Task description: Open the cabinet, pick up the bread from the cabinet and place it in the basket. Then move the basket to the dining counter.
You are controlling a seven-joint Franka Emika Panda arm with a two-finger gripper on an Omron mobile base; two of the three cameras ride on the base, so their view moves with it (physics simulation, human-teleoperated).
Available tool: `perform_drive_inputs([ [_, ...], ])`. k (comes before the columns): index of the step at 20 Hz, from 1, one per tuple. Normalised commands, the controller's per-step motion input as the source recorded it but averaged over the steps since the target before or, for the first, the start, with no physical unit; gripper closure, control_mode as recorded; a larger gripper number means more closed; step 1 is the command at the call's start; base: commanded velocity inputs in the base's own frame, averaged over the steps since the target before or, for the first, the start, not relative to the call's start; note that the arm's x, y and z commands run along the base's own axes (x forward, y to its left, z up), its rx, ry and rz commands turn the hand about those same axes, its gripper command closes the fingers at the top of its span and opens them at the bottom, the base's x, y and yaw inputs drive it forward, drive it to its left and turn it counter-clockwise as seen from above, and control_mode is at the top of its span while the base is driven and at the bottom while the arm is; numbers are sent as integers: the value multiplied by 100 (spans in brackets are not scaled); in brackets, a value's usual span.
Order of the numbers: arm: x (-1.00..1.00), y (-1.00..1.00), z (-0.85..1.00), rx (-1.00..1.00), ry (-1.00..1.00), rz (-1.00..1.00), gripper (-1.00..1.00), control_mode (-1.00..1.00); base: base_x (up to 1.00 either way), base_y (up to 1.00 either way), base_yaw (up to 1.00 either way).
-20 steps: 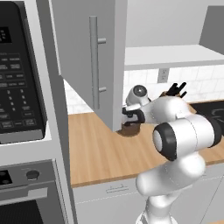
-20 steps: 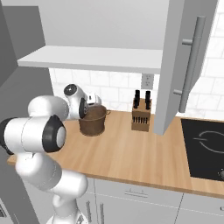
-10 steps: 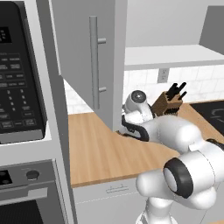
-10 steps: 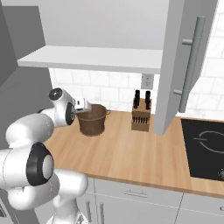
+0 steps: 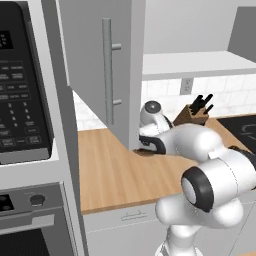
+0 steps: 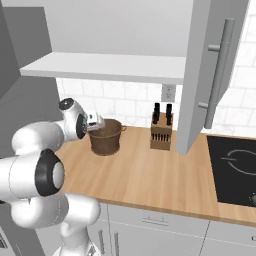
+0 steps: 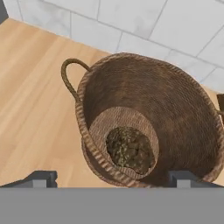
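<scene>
Gripper (image 6: 95,122) at basket (image 6: 105,136) rim, fingers spread w/ nothing held. Bread (image 7: 129,149) lies on basket floor; basket sits at worktop (image 6: 150,175) back edge by tiles, cabinet (image 6: 210,70) doors open. Judged: bread dropped in, basket grasp next.

Your non-task items:
- Knife block (image 6: 161,134): wooden, dark handles sticking up, stands upright on wooden surface (image 6: 150,180) against white tile backsplash (image 6: 125,97), just beside cooktop side. You also see it in left base view (image 5: 192,113).
- Black cooktop (image 6: 235,170): inset at right end of surface, ring marking visible.
- Wall outlet (image 6: 167,92): on tiles above knife block.
- Black oven tower (image 5: 22,100): keypad panel up top, knob lower down, at your far left.
- Pale drawers (image 6: 165,227) below surface, small handles.
</scene>
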Motion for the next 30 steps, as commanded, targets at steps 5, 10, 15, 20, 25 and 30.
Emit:
perform_drive_inputs([
  [5, 35, 0, -15, -14, 6, 8, -100, -100, 0, 0, 0],
  [10, -12, 0, -38, -11, 0, 3, -100, -100, 0, 0, 0],
  [15, -4, 0, -24, -4, 0, 0, -100, -100, 0, 0, 0],
  [20, 22, 0, -28, -1, 2, 1, -100, -100, 0, 0, 0],
  [25, 10, 0, -32, -1, 1, 2, -100, -100, 0, 0, 0],
  [30, 0, 0, -37, 0, 5, 1, 100, -100, 0, 0, 0],
])
